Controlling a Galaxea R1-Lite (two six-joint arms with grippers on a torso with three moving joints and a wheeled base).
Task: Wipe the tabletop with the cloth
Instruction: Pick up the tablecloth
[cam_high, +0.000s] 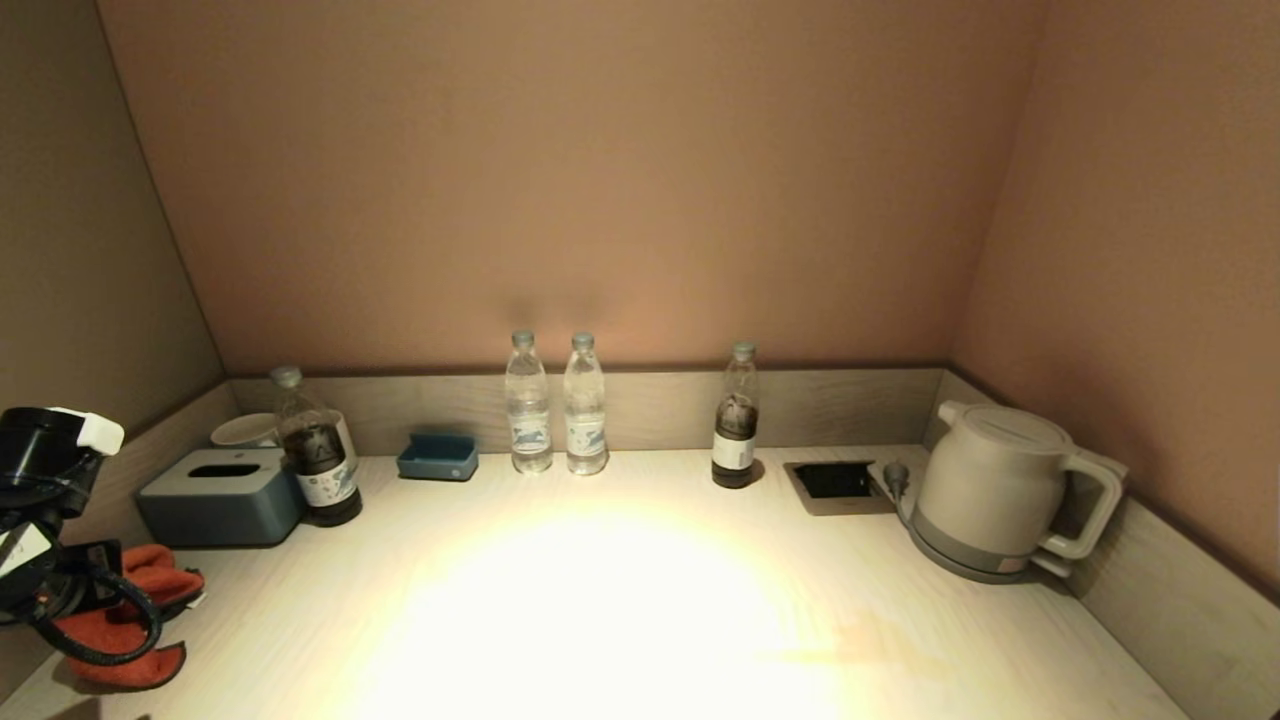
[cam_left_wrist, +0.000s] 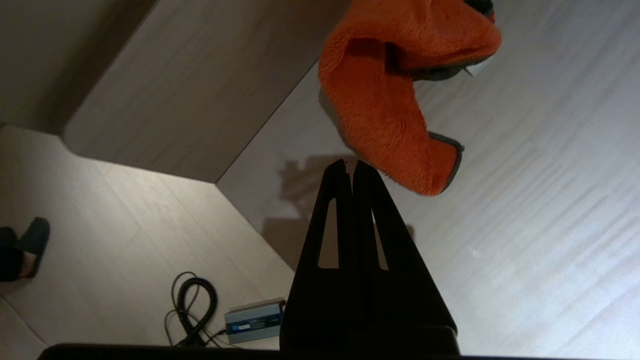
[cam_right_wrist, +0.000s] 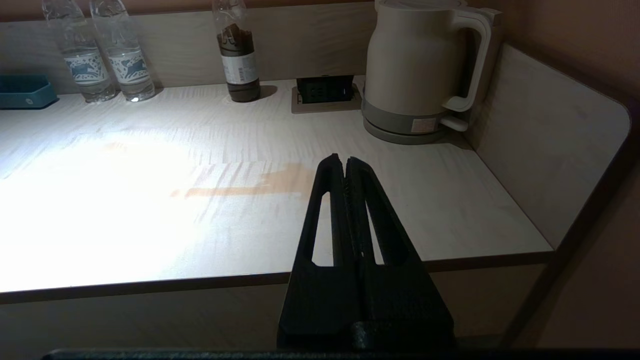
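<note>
Left wrist view: left gripper (cam_left_wrist: 350, 167) has its jaws pressed together, holding nothing, above the tabletop (cam_left_wrist: 525, 210) edge. Orange cloth (cam_left_wrist: 385, 95) lies crumpled just beyond the tips, toward one o'clock, long axis running away from them. Left arm is clearly nearer. Right gripper (cam_right_wrist: 345, 165), jaws likewise closed and empty, is parked off the front edge.

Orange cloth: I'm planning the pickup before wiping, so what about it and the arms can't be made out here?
- Cloth: head view, left arm's cable and body cover its middle.
- Cloth: left wrist view, cut by the top edge.
- Left gripper: shut, beside the cloth; contact unclear.
- Right gripper: absent from head view.
</note>
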